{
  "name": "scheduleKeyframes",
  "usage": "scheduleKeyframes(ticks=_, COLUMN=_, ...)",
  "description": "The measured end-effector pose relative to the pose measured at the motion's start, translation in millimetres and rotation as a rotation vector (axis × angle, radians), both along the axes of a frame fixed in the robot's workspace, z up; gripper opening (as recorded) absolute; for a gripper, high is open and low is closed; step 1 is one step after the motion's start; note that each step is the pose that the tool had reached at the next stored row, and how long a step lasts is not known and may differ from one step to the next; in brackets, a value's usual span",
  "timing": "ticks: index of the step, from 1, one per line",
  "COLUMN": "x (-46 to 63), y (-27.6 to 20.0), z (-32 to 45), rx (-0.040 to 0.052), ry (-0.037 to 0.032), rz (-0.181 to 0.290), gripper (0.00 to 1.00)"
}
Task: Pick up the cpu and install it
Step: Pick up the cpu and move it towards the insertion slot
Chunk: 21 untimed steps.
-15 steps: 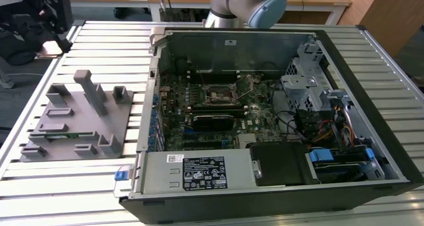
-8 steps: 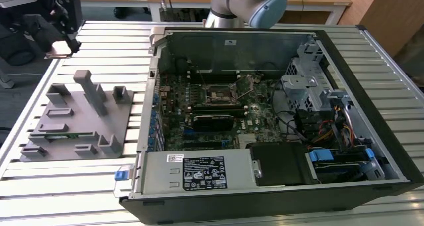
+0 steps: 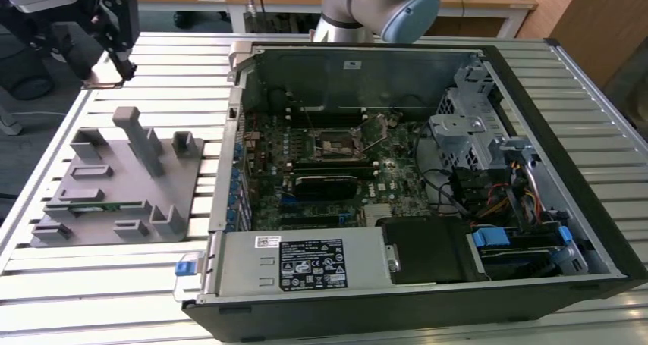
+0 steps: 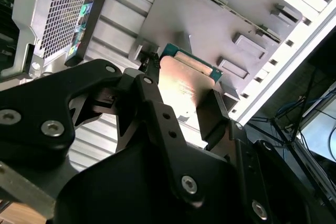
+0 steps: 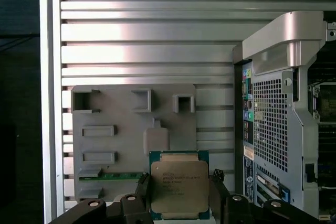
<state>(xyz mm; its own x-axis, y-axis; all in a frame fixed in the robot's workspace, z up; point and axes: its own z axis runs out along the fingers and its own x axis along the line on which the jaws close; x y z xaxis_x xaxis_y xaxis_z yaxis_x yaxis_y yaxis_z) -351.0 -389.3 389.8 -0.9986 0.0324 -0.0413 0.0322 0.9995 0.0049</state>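
The cpu (image 5: 179, 184), a flat square chip with a silvery top and a green edge, sits between two black fingers (image 5: 217, 192) of my gripper (image 5: 179, 196), which is shut on its sides. In the second wrist view the cpu (image 4: 185, 85) is held the same way by the gripper (image 4: 181, 100). In the exterior view the gripper (image 3: 109, 66) hangs high at the far left, off the table's far corner, with the cpu (image 3: 102, 77) as a pale plate at its tip. The open socket (image 3: 332, 142) lies on the motherboard inside the case, far from the gripper.
A grey fixture plate (image 3: 121, 189) with upright posts lies below the gripper, holding a green memory stick (image 5: 113, 176). The open computer case (image 3: 405, 64) takes up the middle and the exterior view's right, with tall walls and a drive cage (image 3: 476, 125). The slatted table (image 3: 162, 72) lies underneath.
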Motion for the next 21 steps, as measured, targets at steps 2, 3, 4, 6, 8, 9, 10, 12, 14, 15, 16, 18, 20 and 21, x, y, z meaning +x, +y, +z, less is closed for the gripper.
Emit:
scheduleKeyframes(ticks=2, x=3.7, y=0.0, z=-0.1, rx=0.0001, ry=-0.0002, rz=0.000, gripper=0.53)
scheduleKeyframes(ticks=3, x=5.5, y=0.0, z=-0.1, rx=0.0001, ry=-0.0002, rz=0.000, gripper=0.53)
scheduleKeyframes(ticks=4, x=7.2, y=0.0, z=0.0, rx=0.0000, ry=-0.0001, rz=0.000, gripper=0.53)
scheduleKeyframes(ticks=6, x=10.8, y=0.0, z=-0.1, rx=0.0000, ry=-0.0002, rz=0.000, gripper=0.53)
scheduleKeyframes(ticks=8, x=14.1, y=0.0, z=0.0, rx=0.0000, ry=-0.0001, rz=0.000, gripper=0.53)
scheduleKeyframes(ticks=9, x=15.7, y=0.0, z=0.0, rx=0.0000, ry=0.0000, rz=0.000, gripper=0.53)
scheduleKeyframes(ticks=10, x=17.3, y=0.0, z=0.0, rx=0.0000, ry=-0.0001, rz=0.000, gripper=0.53)
scheduleKeyframes(ticks=12, x=20.5, y=0.0, z=-0.1, rx=0.0000, ry=-0.0001, rz=0.000, gripper=0.53)
scheduleKeyframes(ticks=14, x=23.9, y=0.0, z=-0.1, rx=0.0000, ry=-0.0001, rz=0.000, gripper=0.53)
scheduleKeyframes(ticks=15, x=25.8, y=0.0, z=-0.1, rx=0.0000, ry=-0.0001, rz=0.000, gripper=0.53)
scheduleKeyframes(ticks=16, x=27.8, y=0.0, z=-0.1, rx=0.0001, ry=-0.0002, rz=0.000, gripper=0.53)
scheduleKeyframes(ticks=18, x=31.8, y=0.0, z=0.0, rx=0.0000, ry=-0.0001, rz=0.000, gripper=0.53)
scheduleKeyframes(ticks=20, x=36.1, y=0.0, z=0.0, rx=0.0000, ry=0.0000, rz=0.000, gripper=0.53)
scheduleKeyframes(ticks=21, x=38.3, y=0.0, z=0.0, rx=0.0000, ry=0.0000, rz=0.000, gripper=0.53)
